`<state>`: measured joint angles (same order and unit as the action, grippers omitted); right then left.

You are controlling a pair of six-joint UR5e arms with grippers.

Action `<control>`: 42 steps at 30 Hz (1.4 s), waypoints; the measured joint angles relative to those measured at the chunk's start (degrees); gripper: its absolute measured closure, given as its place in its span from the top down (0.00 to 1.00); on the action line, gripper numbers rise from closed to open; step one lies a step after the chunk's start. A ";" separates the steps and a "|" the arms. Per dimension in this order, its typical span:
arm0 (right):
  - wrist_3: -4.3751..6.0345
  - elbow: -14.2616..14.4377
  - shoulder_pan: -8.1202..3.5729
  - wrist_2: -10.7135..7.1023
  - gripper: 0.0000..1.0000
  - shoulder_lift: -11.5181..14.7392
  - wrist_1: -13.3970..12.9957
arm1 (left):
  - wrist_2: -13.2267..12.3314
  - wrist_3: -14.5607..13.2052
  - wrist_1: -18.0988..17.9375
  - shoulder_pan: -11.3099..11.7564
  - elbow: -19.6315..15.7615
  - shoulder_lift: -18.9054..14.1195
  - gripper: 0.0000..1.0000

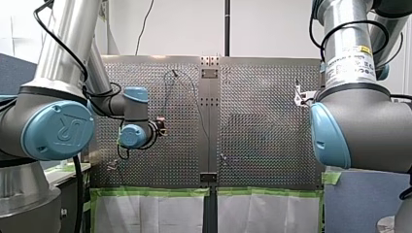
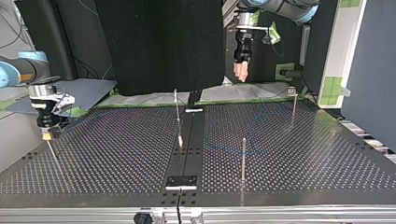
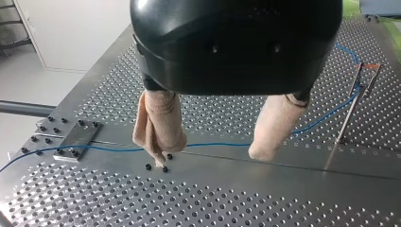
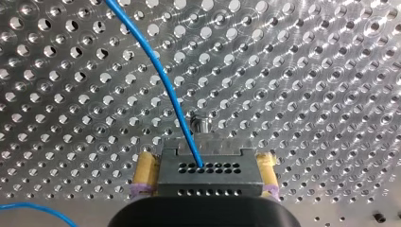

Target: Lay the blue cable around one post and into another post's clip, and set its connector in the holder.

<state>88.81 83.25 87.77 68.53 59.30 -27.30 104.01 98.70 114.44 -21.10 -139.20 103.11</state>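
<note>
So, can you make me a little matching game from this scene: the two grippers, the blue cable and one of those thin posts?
Things:
1. my left gripper
2. my right gripper
3. blue cable
4. thin metal post

States:
A. stands upright on the perforated table
B. open, beige pads, nothing between them
C. runs out of the top of the connector
D. yellow pads shut on the grey connector

Pairs: 1-B, 2-D, 3-C, 4-A
</note>
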 joint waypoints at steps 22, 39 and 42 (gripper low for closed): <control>-0.19 0.01 0.00 0.07 0.79 -0.14 -0.55 | 0.00 0.09 -0.18 -0.02 0.00 0.01 1.00; -0.22 -0.04 0.35 0.54 0.79 -0.17 -0.97 | 0.00 0.09 -0.26 -0.02 0.00 0.01 1.00; -0.12 -0.06 0.35 0.40 0.79 -0.16 -0.97 | 0.00 0.09 -0.27 -0.01 0.00 0.01 1.00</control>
<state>88.68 83.20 88.12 68.93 59.14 -28.26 104.01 98.78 114.18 -21.11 -139.20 103.12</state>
